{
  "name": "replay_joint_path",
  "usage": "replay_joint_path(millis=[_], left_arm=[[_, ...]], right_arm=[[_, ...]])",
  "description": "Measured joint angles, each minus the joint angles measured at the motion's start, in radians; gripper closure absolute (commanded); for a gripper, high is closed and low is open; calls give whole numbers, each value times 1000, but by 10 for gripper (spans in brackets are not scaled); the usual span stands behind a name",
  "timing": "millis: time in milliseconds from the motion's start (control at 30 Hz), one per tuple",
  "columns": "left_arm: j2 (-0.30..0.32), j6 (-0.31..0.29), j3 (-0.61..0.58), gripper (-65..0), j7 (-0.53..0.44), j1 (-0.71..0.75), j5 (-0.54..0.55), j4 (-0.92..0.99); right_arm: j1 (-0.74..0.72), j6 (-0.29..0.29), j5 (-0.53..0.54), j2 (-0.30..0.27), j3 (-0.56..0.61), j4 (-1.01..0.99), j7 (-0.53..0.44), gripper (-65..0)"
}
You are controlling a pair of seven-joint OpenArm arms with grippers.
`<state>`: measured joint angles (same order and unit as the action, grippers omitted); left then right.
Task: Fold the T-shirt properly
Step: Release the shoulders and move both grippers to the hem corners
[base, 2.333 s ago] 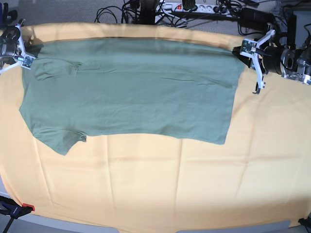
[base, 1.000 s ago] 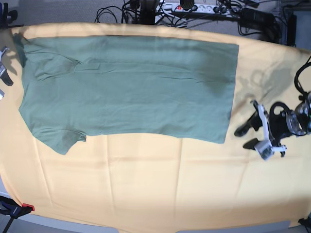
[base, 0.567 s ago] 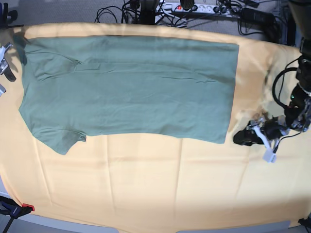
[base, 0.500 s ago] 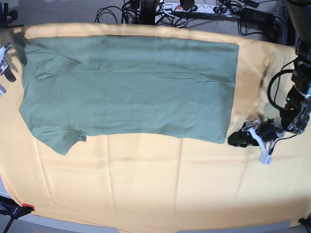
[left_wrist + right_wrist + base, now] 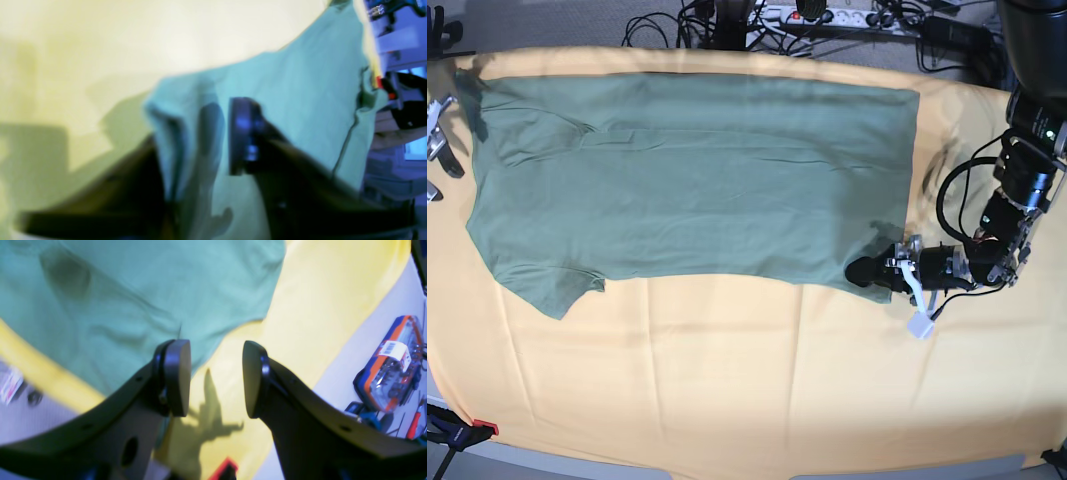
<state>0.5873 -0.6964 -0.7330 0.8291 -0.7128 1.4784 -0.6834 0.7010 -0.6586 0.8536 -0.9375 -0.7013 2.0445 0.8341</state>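
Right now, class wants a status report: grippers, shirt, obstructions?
Left gripper closing on T-shirt bottom corner. Right gripper open, off shirt. Shirt flat on yellow cloth. Nothing in the way.

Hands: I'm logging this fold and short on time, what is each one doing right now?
Left hand: closing on the T-shirt corner; a firm hold cannot be told.
Right hand: open, holding nothing.

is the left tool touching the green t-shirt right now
Touching. In the left wrist view, a fold of the T-shirt runs between the left tool's fingers; the base view shows it at the shirt's near corner.

Left gripper (image 5: 867, 272) now closing on T-shirt (image 5: 687, 170) corner
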Motion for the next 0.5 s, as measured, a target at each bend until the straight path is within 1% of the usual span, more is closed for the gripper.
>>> replay_joint_path(millis=[33, 67, 133, 233, 367, 400, 500], left_arm=[[3, 2, -1, 0, 8, -3, -3, 0], [5, 3, -2, 0, 10, -8, -5, 1], [6, 3, -6, 0, 19, -23, -12, 3], [4, 4, -6, 0, 26, -44, -12, 3], [2, 5, -6, 0, 27, -63, -29, 3], [2, 7, -6, 0, 27, -63, -44, 3], [-1, 7, -6, 0, 16, -58, -81, 3]], right_arm=[[-3, 17, -12, 10, 0, 0, -31, -279], [-16, 18, -29, 28, 0, 0, -44, -279], [-63, 53, -51, 86, 1, -7, -69, -296], [-152, 63, -48, 145, 3, -61, -88, -335], [-303, 68, -52, 217, 8, -217, -101, -335], [-345, 74, -56, 226, 17, -264, -101, -335], [-470, 71, -52, 227, 64, -402, -99, -335]])
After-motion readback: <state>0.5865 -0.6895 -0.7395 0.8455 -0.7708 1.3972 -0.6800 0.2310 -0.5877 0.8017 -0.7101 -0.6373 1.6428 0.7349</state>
